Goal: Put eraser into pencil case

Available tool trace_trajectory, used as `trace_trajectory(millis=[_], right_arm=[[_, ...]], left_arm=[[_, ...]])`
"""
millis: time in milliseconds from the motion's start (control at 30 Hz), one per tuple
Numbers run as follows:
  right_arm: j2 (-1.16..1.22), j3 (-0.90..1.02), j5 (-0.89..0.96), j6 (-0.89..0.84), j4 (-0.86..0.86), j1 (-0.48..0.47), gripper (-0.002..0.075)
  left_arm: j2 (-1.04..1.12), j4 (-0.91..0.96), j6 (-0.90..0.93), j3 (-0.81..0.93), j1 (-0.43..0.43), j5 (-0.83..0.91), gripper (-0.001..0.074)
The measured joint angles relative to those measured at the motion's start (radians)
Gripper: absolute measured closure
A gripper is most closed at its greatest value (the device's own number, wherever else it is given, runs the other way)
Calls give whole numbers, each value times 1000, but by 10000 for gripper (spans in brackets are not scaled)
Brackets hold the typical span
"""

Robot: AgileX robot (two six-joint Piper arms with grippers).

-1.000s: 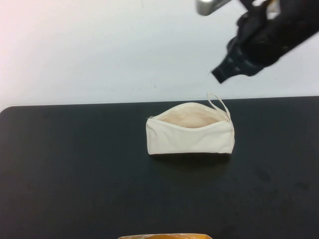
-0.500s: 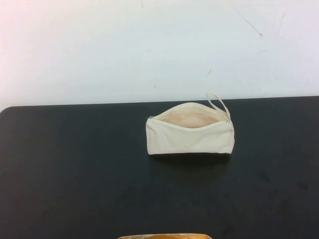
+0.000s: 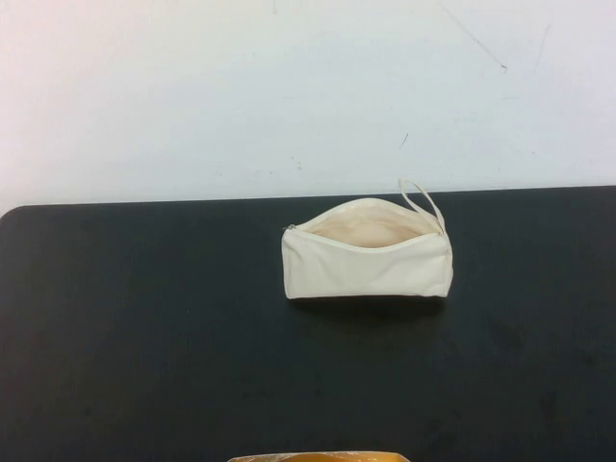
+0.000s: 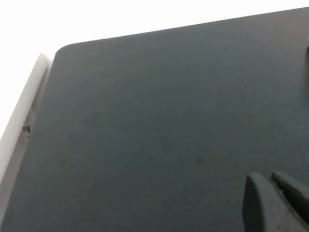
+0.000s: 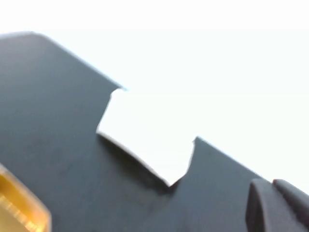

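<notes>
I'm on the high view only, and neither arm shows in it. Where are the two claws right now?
Observer: The left claw hangs over the black tabletop, near its rounded corner.
Operator: And the right one?
Observer: The right claw is above the table too, apart from the cream-white fabric pencil case that its camera faces.
Operator: Does either wrist camera catch the eraser?
Observer: No. The small tan eraser appears in neither wrist view.
</notes>
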Motion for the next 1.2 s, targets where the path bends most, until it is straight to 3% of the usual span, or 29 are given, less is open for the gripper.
trace_trajectory(millis=[233,333,600,800,1033,1200], right_arm=[[-65,119,-52,249,-150,-5,727],[-86,157,-40,308,-145,-62,727],[-237,284,-63,230,-36,-434,727],[-292,430,-166,96,83,-625,727],[-294,576,-224,65,113,-646,727],[-294,583,-157,65,114,-647,727]], left_arm=[[0,0,0,0,0,0,736],[0,0,0,0,0,0,736],[0,0,0,0,0,0,736],[0,0,0,0,0,0,736],[0,0,0,0,0,0,736],[0,0,0,0,0,0,736]])
